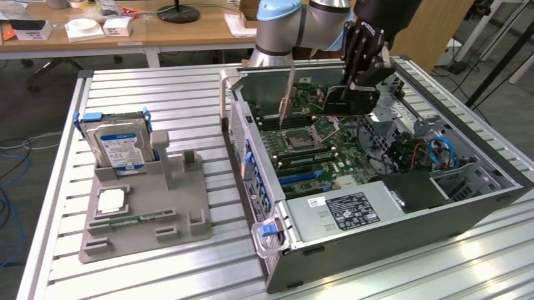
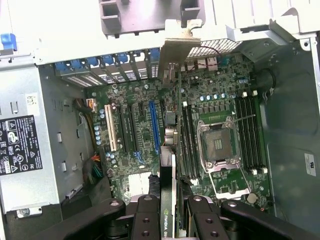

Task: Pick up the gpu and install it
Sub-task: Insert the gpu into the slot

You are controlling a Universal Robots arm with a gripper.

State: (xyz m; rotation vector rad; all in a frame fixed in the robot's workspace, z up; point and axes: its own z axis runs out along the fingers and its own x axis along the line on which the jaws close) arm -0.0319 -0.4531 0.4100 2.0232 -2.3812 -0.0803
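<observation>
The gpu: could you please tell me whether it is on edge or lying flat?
On edge: the gripper clamps the gpu upright over the motherboard, its thin edge facing the wrist camera.

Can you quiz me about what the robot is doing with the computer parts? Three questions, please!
1. True or false: the gripper is clamped on the gpu.
2. Where is the hard drive? A) in the gripper B) standing upright in the gray holder C) lying on top of the gpu
3. Fill in the blank: the gpu hangs inside the open computer case, above the green ______.
Key: 1 true; 2 B; 3 motherboard.
</observation>
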